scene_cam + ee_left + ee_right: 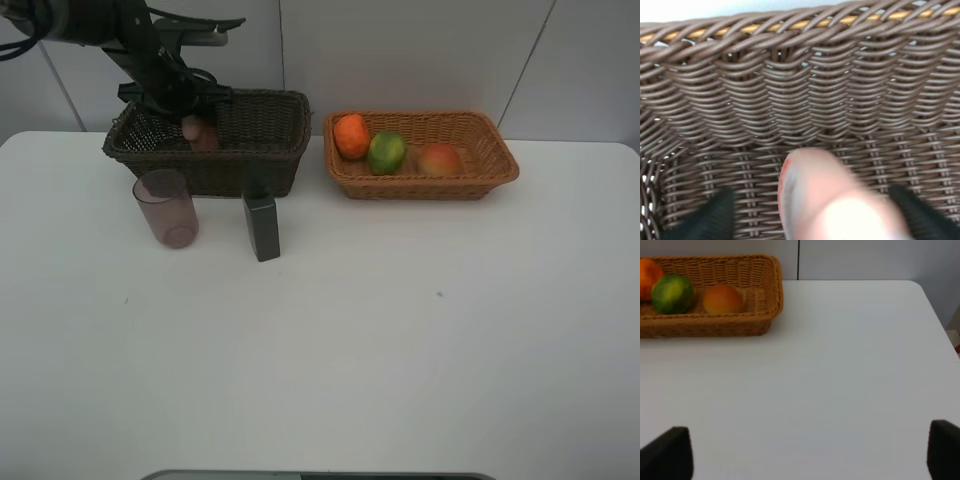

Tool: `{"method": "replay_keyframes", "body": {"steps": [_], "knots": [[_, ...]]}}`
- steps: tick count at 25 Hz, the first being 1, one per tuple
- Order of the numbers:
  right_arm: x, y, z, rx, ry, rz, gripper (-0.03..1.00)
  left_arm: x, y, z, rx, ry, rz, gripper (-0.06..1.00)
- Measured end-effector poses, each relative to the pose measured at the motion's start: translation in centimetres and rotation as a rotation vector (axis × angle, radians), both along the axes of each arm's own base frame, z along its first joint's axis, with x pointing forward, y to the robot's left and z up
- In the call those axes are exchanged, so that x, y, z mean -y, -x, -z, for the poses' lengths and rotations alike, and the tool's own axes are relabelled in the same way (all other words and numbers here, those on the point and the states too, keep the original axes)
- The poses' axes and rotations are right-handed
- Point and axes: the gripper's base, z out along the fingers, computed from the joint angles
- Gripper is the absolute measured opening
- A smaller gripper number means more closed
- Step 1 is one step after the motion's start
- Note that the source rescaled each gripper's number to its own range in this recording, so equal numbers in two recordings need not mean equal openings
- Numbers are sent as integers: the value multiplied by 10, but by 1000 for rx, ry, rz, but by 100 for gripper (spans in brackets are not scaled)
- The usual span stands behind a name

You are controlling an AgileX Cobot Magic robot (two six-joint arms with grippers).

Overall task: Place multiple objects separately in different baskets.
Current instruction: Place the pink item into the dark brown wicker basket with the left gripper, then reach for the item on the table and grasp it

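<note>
My left gripper (810,196) is down inside the dark basket (800,100), fingers (710,217) spread. The pink bottle (835,200) sits between them, blurred. Weave shows between it and one finger, so I judge I'm not pinching it, with the jaws apart and the bottle loose or nearly so. Its long axis seems to run along my fingers, pale cap end nearest the wrist camera, body pointing at the basket floor. The far wicker wall rises close ahead, so my way out is up, not forward.

From the high view, the tumbler (166,208) and the green bottle (262,228) stand upright on the table (400,330) just in front of this basket, apart from each other. Both are on my left arm's side and far nearer to it than to the right. The near wall stands between me and them, so I'd need to clear the rim first.

My right gripper (805,442) hangs wide open and empty over bare table, well away from everything. The tan basket (500,165) beyond it already has the orange (351,135), mango (386,152) and peach (439,159).
</note>
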Motion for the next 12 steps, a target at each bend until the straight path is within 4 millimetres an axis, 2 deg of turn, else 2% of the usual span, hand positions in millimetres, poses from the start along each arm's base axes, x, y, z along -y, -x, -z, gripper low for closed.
{"method": "replay_keyframes", "body": {"steps": [1,4,7,12], "knots": [[0,0,0,0,0,0,96,0,0,0,-1,7,-4,90],[0,0,0,0,0,0,96,1,1,0,-8,12,-6,98],[0,0,0,0,0,0,96,0,1,-8,3,17,-8,99],[0,0,0,0,0,0,96,-1,8,-34,6,18,-7,99]]}}
